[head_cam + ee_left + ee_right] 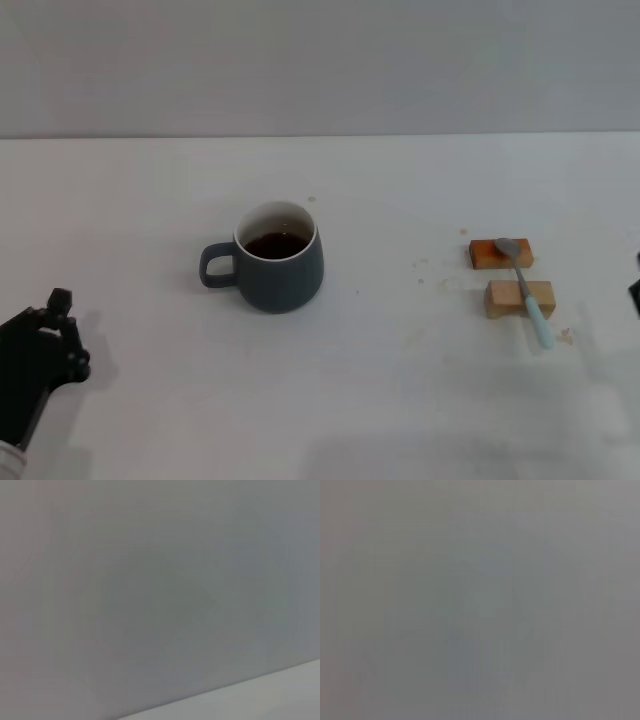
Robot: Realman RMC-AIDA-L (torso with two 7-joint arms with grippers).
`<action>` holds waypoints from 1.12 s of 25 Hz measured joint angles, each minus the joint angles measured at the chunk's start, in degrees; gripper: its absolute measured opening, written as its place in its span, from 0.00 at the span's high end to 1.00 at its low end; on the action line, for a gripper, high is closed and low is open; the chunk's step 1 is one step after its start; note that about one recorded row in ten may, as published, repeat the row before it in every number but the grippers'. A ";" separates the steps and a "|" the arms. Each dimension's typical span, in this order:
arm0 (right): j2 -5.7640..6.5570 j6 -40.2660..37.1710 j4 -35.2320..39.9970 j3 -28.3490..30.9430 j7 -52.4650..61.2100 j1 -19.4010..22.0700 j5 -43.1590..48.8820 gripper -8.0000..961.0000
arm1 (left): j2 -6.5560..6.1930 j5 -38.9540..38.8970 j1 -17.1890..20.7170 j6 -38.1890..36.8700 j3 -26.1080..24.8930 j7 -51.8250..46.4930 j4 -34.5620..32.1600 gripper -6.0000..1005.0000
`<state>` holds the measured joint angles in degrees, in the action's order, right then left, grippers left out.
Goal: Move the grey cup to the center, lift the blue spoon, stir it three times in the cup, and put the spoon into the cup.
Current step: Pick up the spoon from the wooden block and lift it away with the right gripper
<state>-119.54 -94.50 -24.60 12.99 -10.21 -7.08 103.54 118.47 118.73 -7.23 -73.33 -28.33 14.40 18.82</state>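
Observation:
The grey cup (277, 262) stands upright near the middle of the white table, its handle pointing left, with dark liquid inside. The blue spoon (526, 288) lies to the right across two wooden blocks, its metal bowl on the far block and its pale blue handle reaching over the near block toward the front. My left gripper (45, 345) hangs low at the front left, well apart from the cup. Only a dark sliver of my right gripper (635, 285) shows at the right edge, beyond the spoon. The right wrist view shows only plain grey; the left also shows a strip of white table.
The far wooden block (488, 253) and the near wooden block (507, 299) sit one behind the other right of the cup. Small brown stains mark the table (400, 400) around them. A grey wall runs behind the table's far edge.

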 joint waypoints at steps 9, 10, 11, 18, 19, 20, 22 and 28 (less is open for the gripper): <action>-0.12 10.91 -0.15 -0.38 0.21 0.20 -0.04 0.25 | 0.11 -0.24 0.49 -0.19 -2.33 -4.56 -1.21 1.00; -0.12 10.91 -0.15 -0.38 0.21 0.20 -0.04 0.25 | 0.11 -0.24 0.49 -0.19 -2.33 -4.56 -1.21 1.00; -0.16 11.42 -0.40 -1.37 0.22 0.35 -0.03 0.25 | 0.03 -0.33 0.69 -0.65 -3.79 -8.70 -1.84 1.00; -0.16 12.81 -1.18 -4.55 0.25 0.96 -0.05 0.25 | 0.03 -0.34 0.57 -1.92 -4.06 -11.42 -3.95 1.00; -0.17 13.24 -1.21 -4.61 0.25 1.06 -0.06 0.25 | 0.03 -0.34 0.66 -1.97 -4.07 -11.32 -3.96 1.00; -0.17 13.24 -1.21 -4.61 0.25 1.06 -0.06 0.25 | 0.03 -0.34 0.76 -2.18 -4.07 -11.31 -3.96 1.00; -0.17 13.83 -1.22 -4.62 0.26 1.14 -0.10 0.25 | 0.02 -0.41 1.02 -2.98 -4.08 -11.30 -4.00 1.00; -0.16 14.97 -1.24 -4.64 0.28 1.25 -0.16 0.25 | -0.08 -0.51 1.56 -5.10 -4.11 -11.34 -4.55 1.00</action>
<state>-119.71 -79.53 -25.84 8.35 -9.93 -5.84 103.38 118.39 118.22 -5.67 -78.43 -32.44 3.06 14.26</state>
